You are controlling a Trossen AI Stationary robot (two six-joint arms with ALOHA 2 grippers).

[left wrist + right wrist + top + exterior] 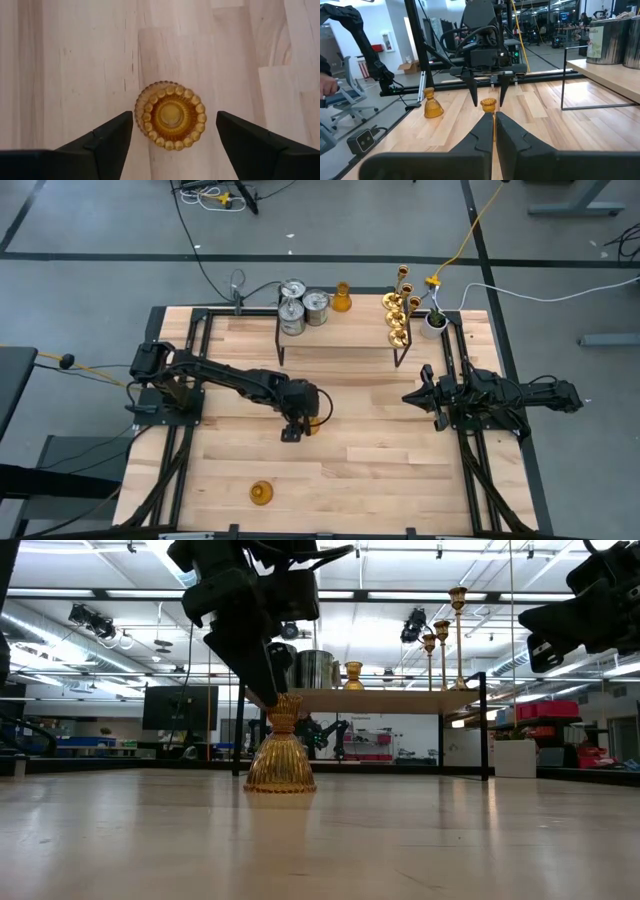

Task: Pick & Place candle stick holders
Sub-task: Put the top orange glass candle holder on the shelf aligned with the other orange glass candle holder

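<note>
Low view: left tool hides amber holder's top.

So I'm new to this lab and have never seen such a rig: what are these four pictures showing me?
Two dark robot arms work at a wooden table. One picture looks straight down, one looks level across the tabletop, and two come from cameras on the arms' wrists. The left gripper hangs open over an amber-orange bell-shaped glass candle holder standing on the table, one finger on each side, apparently gripping nothing. A second amber holder stands near the front edge. A raised shelf at the back carries silvery cylinders, another amber holder and tall brass holders. The right gripper waits at the side, shut and empty.
</note>
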